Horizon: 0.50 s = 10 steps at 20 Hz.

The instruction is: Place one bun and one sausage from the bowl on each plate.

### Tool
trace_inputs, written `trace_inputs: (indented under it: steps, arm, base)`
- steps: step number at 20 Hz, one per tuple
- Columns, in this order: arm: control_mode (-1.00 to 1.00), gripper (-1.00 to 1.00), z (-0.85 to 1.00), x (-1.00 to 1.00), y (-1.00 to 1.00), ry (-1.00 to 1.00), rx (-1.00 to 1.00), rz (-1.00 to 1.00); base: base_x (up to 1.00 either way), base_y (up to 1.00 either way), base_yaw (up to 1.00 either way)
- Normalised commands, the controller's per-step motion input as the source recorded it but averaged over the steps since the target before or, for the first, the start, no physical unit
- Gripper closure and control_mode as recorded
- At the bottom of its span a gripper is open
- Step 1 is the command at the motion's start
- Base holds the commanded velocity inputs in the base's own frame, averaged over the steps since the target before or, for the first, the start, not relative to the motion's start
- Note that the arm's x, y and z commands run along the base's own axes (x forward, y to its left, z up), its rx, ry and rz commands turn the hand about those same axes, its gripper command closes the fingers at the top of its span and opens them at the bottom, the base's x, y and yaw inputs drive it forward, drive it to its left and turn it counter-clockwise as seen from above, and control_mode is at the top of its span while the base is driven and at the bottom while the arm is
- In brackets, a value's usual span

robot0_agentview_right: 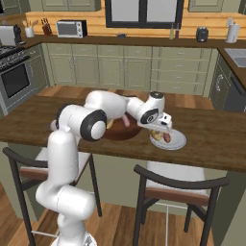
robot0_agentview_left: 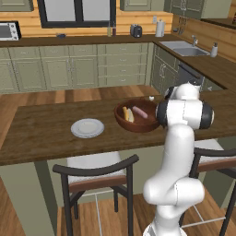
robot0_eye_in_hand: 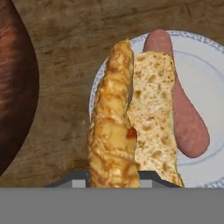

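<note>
Item one, left base view: I logged an empty plate [robot0_agentview_left: 87,128] at centre left on the wooden counter [robot0_agentview_left: 41,133]. To its right sat the bowl [robot0_agentview_left: 137,116], holding one bun [robot0_agentview_left: 127,114] and one sausage [robot0_agentview_left: 140,112] side by side. The arm's white elbow blocked the frame's right side.

Item two, right base view: the bowl [robot0_agentview_right: 117,130] sat at centre, mostly behind the forearm. The gripper [robot0_agentview_right: 163,132] hung low over the second plate [robot0_agentview_right: 177,142], right of centre, just beside the bowl. A sausage [robot0_agentview_right: 166,137] lay on that plate.

Item three, hand view: the bowl's dark rim [robot0_eye_in_hand: 17,87] curved down the left edge. A long golden bun [robot0_eye_in_hand: 113,131] rose from the bottom centre between the fingertips [robot0_eye_in_hand: 78,180], which I recorded as clamped on its near end. Its cut face [robot0_eye_in_hand: 151,118] leaned over the plate [robot0_eye_in_hand: 201,74] at right, where the pink sausage [robot0_eye_in_hand: 186,118] lay. Whether the bun touched the plate, I could not tell.
</note>
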Motion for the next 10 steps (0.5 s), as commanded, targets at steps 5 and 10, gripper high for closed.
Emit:
trace_inputs:
  steps: [5,10]
  arm:
    - [-1.0,1.0,-0.28,0.44,-0.11,0.0,0.0,0.1]
    - [-1.0,1.0,-0.25,0.36,-0.19,0.0,0.01,0.05]
  base:
    - [0.0,0.0,0.0]
    - [0.0,0.0,0.0]
